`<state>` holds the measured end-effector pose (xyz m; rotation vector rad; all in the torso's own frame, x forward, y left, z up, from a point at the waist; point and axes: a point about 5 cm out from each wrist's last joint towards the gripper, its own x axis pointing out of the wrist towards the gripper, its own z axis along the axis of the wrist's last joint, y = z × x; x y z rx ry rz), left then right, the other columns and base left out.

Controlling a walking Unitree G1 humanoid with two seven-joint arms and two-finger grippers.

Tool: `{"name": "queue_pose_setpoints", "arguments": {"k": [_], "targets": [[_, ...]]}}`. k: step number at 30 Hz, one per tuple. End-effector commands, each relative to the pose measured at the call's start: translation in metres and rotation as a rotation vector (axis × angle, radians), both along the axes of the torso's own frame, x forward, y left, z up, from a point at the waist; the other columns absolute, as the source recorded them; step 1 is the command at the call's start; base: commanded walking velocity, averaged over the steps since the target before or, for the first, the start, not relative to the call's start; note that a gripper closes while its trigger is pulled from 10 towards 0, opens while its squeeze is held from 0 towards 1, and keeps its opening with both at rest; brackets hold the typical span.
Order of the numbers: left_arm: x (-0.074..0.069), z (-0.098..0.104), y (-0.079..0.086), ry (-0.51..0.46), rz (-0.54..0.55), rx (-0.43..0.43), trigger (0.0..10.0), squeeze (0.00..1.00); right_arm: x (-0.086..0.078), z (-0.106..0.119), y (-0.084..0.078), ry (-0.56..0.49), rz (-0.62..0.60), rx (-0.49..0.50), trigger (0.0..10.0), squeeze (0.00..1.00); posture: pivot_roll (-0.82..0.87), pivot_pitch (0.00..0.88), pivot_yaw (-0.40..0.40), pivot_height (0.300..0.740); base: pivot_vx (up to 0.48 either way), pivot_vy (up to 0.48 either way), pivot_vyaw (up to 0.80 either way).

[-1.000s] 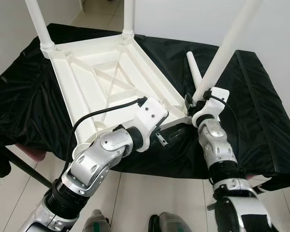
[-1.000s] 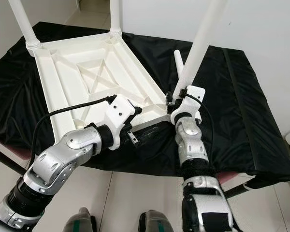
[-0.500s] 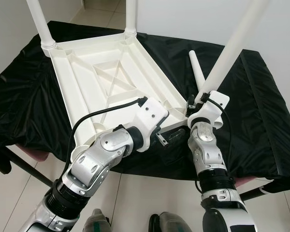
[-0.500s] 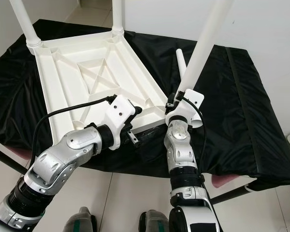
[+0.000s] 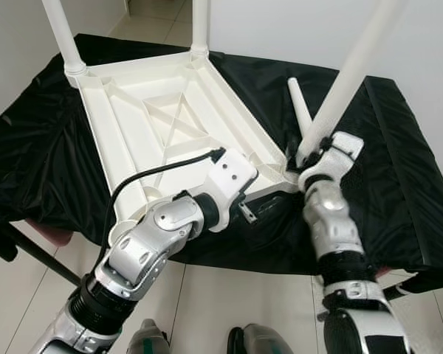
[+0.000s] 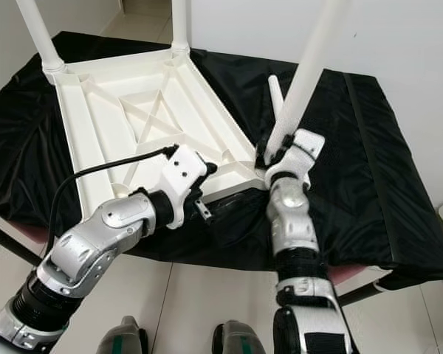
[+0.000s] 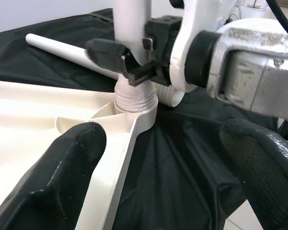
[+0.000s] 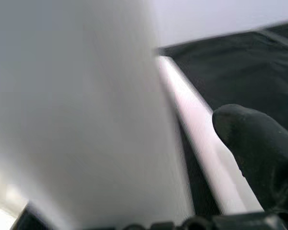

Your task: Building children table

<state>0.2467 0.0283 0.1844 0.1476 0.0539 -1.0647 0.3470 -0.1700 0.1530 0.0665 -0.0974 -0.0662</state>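
The white children's table [image 5: 125,158] lies upside down on a black-covered bench. Two legs [image 5: 63,33] stand in its far corners. A third white leg [image 5: 351,74] rises tilted from the near right corner socket [image 7: 134,98]. My right gripper [image 5: 304,151] is open around that leg just above the socket, and one of its black fingers [image 8: 259,148] sits beside the leg. My left gripper [image 5: 252,210] hangs open at the table's near edge, its fingers [image 7: 72,177] wide apart on either side of the corner rim. A loose leg [image 5: 299,103] lies on the cloth behind the tilted one.
The black cloth [image 5: 399,169] covers the whole bench, with bare cloth to the right of the table. A white wall stands behind. Tiled floor and my feet [image 5: 255,343] are below the bench's near edge.
My right wrist and forearm have swung left, then back right, around the leg's base, and the leg keeps about the same tilt. The left arm has stayed put.
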Motion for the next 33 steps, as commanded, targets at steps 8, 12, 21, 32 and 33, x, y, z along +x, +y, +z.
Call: {"name": "queue_pose_setpoints", "arguments": {"k": [8, 12, 21, 32, 33], "targets": [[-0.002, -0.002, 0.000, 0.015, -0.043, 0.005, 10.0, 0.00, 0.008, -0.001, -0.022, 0.029, 0.333, -0.092, 10.0, 0.00, -0.04, 0.003, -0.041, 0.740, 0.000, 0.000, 0.00], [-0.002, -0.001, 0.000, 0.014, -0.041, 0.004, 10.0, 0.00, 0.008, -0.007, -0.023, 0.053, 0.436, -0.133, 10.0, 0.00, -0.04, 0.005, -0.039, 0.740, 0.000, 0.000, 0.00], [-0.001, 0.001, 0.002, 0.012, -0.030, 0.001, 10.0, 0.00, 0.008, -0.015, -0.027, 0.073, 0.568, -0.150, 0.0, 0.00, -0.03, 0.015, -0.033, 0.740, 0.000, 0.000, 0.00], [-0.002, 0.001, 0.001, 0.014, -0.032, -0.001, 10.0, 0.00, 0.008, -0.014, -0.031, 0.059, 0.579, -0.137, 0.0, 0.00, -0.03, 0.018, -0.034, 0.740, 0.000, 0.000, 0.00], [-0.002, 0.001, 0.000, 0.015, -0.034, -0.002, 10.0, 0.00, 0.008, -0.013, -0.031, 0.054, 0.575, -0.130, 0.0, 0.00, -0.03, 0.017, -0.034, 0.740, 0.000, 0.000, 0.00]]}}
